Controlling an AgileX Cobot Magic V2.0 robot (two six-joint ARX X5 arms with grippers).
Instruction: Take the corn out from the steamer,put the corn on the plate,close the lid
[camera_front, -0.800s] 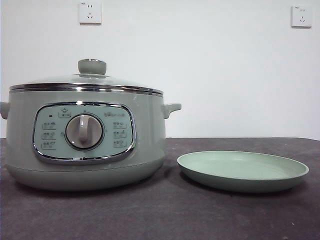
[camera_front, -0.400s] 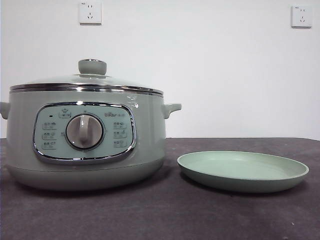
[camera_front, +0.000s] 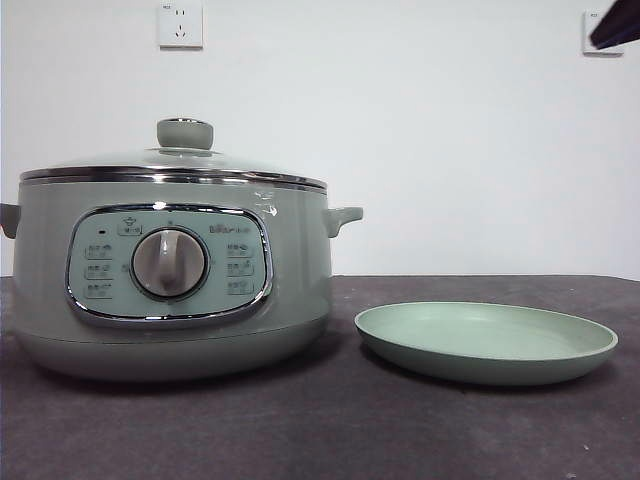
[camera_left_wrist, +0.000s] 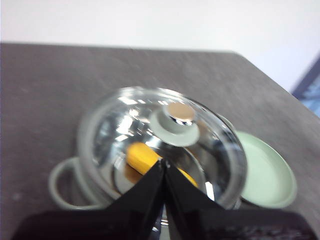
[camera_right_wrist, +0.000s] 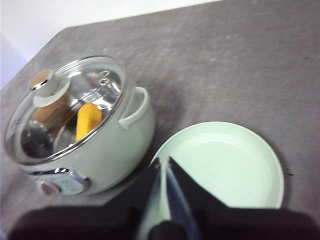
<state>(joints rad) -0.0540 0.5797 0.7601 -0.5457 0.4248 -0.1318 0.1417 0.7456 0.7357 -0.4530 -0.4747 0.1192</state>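
The steamer (camera_front: 170, 300) stands on the left of the table with its glass lid (camera_front: 170, 160) on. Through the glass the yellow-orange corn (camera_left_wrist: 142, 156) lies inside, also seen in the right wrist view as corn (camera_right_wrist: 87, 120). The pale-green plate (camera_front: 485, 345) sits bare to the steamer's right. My left gripper (camera_left_wrist: 163, 165) hovers high above the lid, jaws shut and holding nothing. My right gripper (camera_right_wrist: 164, 162) hangs above the gap between steamer (camera_right_wrist: 120, 140) and plate (camera_right_wrist: 225, 165), jaws just starting to open and bare.
A black arm tip (camera_front: 615, 25) pokes in at the top right corner of the front view. Dark grey table (camera_front: 320, 430) runs under everything, with a white wall and two sockets behind.
A black arm tip has come into the top right corner of the front view. Steamer, lid and plate have not moved.
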